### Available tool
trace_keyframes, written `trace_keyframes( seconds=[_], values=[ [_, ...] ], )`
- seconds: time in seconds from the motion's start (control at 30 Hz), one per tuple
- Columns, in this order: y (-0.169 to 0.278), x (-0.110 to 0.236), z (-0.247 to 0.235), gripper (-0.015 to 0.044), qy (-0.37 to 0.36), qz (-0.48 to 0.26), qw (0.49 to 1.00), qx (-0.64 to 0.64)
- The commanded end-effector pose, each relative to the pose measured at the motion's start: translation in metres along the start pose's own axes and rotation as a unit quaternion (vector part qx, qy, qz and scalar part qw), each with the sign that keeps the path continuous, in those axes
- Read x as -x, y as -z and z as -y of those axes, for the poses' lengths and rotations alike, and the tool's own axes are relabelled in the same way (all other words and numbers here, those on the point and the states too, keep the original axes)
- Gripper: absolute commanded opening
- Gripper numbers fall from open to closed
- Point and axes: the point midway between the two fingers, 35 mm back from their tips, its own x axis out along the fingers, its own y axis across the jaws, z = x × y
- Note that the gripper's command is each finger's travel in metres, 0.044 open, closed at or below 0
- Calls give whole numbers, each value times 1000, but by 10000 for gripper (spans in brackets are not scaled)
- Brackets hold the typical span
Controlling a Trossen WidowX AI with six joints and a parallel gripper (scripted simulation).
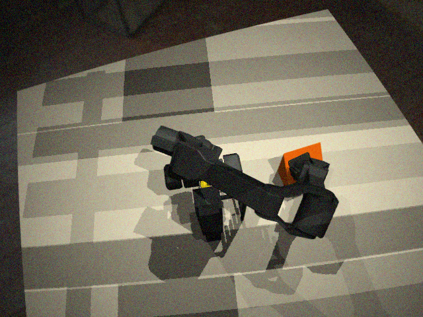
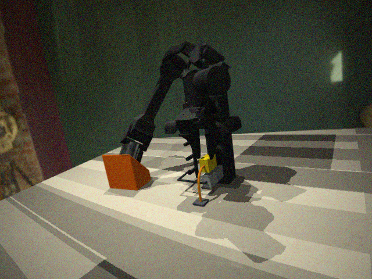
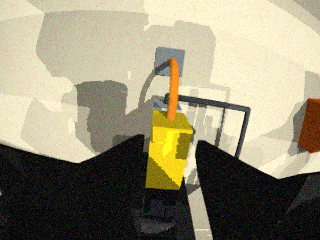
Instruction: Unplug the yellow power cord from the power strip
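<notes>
The yellow plug (image 1: 204, 184) (image 2: 208, 164) (image 3: 170, 155) sits on top of the grey power strip (image 2: 214, 177), which is largely hidden under it in the wrist view. An orange cord (image 2: 199, 186) (image 3: 174, 90) arches from the plug's end down to a small grey pad (image 2: 200, 202) (image 3: 170, 55) on the table. My gripper (image 2: 204, 155) (image 3: 170, 144) points down and is partly open. Its fingers stand on either side of the plug, with a visible gap on the right in the wrist view. In the top view the arm hides the fingertips.
A tall dark rack (image 1: 209, 211) (image 2: 227, 158) stands close beside the strip. A thin black frame (image 2: 188, 181) (image 3: 215, 103) with short pegs stands on the strip's other side. An orange block (image 1: 304, 148) (image 2: 120, 172) (image 3: 312, 125) stands at the arm's base.
</notes>
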Motion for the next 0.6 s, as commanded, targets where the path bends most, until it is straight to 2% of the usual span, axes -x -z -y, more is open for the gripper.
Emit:
trace_keyframes(
  seconds=[0.0, 0.23, 0.37, 0.57],
  values=[
    [1, -3, -1, 160, -2, -1, 1000, -2],
    [2, -11, -1, 160, -2, -2, 1000, -2],
    [1, -8, 0, 55, 0, 0, 1000, 1],
    [1, -8, 0, 15, 0, 0, 1000, 1]
  ],
)
